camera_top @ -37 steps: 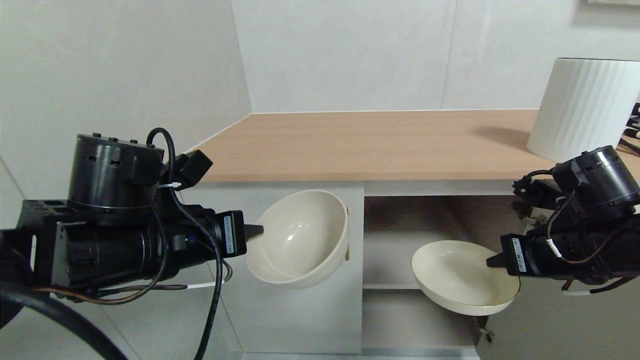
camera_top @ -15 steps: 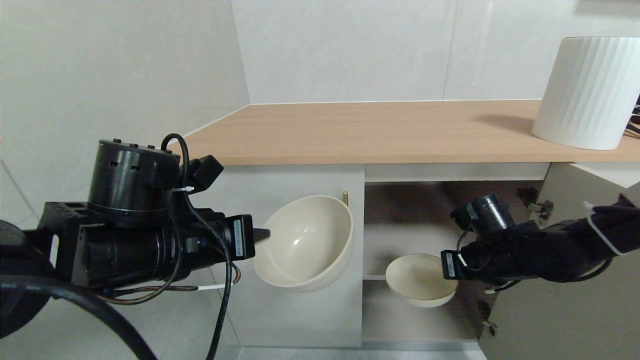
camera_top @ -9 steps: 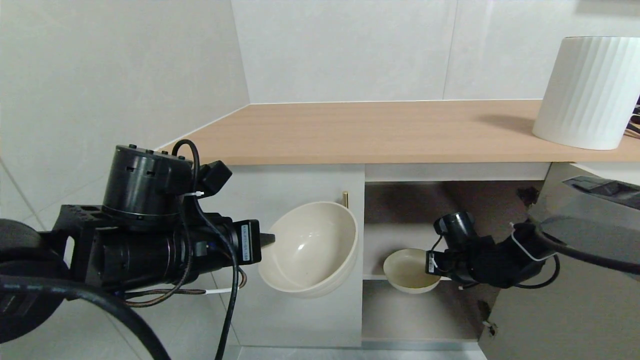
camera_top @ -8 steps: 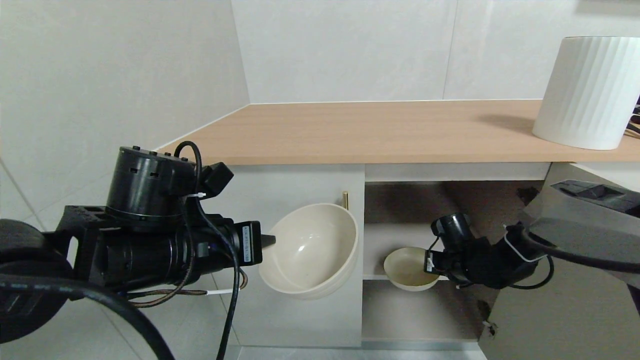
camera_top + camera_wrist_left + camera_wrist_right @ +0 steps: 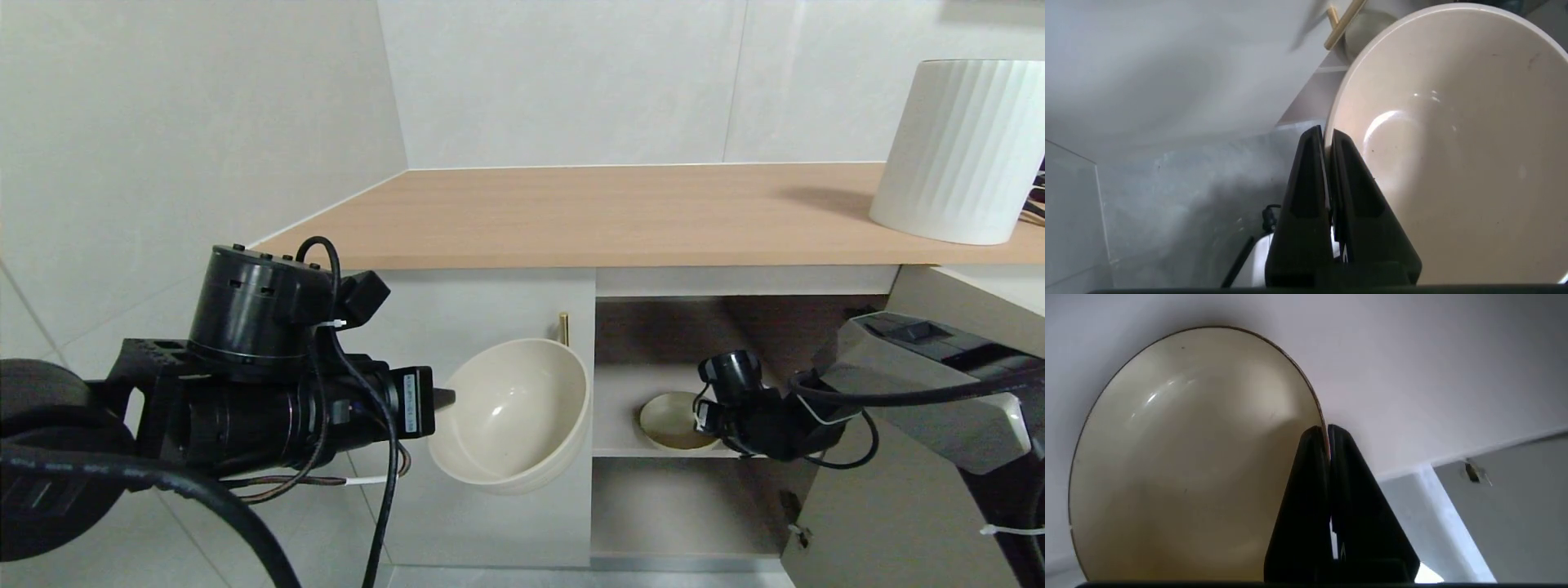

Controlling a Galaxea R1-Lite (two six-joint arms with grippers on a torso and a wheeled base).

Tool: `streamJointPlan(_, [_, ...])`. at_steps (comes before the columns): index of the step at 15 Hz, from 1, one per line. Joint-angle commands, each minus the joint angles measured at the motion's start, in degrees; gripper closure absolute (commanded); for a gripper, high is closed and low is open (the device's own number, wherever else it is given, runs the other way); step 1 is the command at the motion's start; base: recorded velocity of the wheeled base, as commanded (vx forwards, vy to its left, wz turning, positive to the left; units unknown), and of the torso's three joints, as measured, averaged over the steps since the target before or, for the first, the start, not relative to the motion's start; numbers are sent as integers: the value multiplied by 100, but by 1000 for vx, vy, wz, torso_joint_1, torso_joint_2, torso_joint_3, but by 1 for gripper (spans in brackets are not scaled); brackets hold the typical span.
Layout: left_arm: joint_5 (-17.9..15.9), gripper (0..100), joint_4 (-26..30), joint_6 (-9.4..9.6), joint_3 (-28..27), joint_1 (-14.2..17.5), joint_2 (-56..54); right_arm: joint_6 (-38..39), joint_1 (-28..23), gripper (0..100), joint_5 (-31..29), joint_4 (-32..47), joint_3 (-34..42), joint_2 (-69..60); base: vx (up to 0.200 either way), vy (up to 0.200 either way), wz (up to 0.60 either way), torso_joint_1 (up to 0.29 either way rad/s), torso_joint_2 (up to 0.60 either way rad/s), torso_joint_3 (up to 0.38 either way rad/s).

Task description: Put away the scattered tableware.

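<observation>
left gripper (image 5: 445,398): jaws clamped nearly together on the rim of the large bowl (image 5: 514,416); only the bowl wall sits between the fingers.
large bowl: hangs off the left fingertips on a one-edge pinch, tipped up on its side, hollow facing back toward the wrist. Beyond its far rim are the closed door (image 5: 490,306) and its handle (image 5: 563,328), which are near, but contact is unclear.
right gripper (image 5: 702,418): closed on the edge of the shallow plate (image 5: 669,418); the thin rim is nipped between the fingers.
shallow plate: just ahead of the right fingertips, inside the open compartment, low over the shelf (image 5: 620,404). Can't tell if it touches the shelf yet.
step (my read): the right arm is at set-down; the left arm holds its load outside.
risk 1: letting go before the plate is seated. It would drop, rock, and could slide toward the shelf's front edge.
risk 2: backing out with the fingers barely parted. The rim snags and the plate drags out with the gripper.
risk 3: the right wrist is deep in the opening, so lifting on exit could hit the frame under the counter (image 5: 612,220).
risk 4: the large bowl has a long lever on a small pinch, so a jolt could pivot it in the fingers or slip it out.
risk 5: pushing the left arm forward drives the bowl into the closed door or handle.
risk 6: both arms want the same opening, so moving the left in before the right clears risks an arm clash.
</observation>
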Motion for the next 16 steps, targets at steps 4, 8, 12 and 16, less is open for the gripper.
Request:
streamJointPlan(4, [0, 100, -1, -3, 1, 1, 43, 73, -100, 100, -396, 16, -632, 463, 0, 0, 0, 0, 0, 0])
streamJointPlan(8, [0, 100, -1, -3, 1, 1, 43, 144, -108, 100, -423, 16, -702, 463, 0, 0, 0, 0, 0, 0])
streamJointPlan(12, [0, 100, -1, -3, 1, 1, 43, 144, -108, 0, -519, 16, -764, 472, 0, 0, 0, 0, 0, 0])
streamJointPlan(16, [0, 100, -1, -3, 1, 1, 52, 196, -91, 0, -519, 7, -711, 410, 0, 0, 0, 0, 0, 0])
